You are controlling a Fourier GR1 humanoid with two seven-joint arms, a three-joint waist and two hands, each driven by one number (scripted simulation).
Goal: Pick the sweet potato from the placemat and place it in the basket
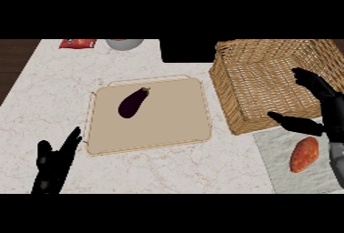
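Low at the left, the left hand (52,166) rests open, fingers straight and pointing up the view. At the right, the right hand (329,113) is spread wide, thumb apart from the fingers, holding nothing, over the basket's (269,86) near right corner. Just below its thumb, the sweet potato (304,154) lies on a grey placemat (282,168), near the basket. An eggplant (133,103) lies on a tan mat (168,129) at centre.

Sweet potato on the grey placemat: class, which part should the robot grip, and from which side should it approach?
Take the sweet potato at its thick middle, from above, closing across its narrow width. It lies flat with tapering ends, so the middle likely holds steadiest. The open right hand hangs nearest, beside the basket.
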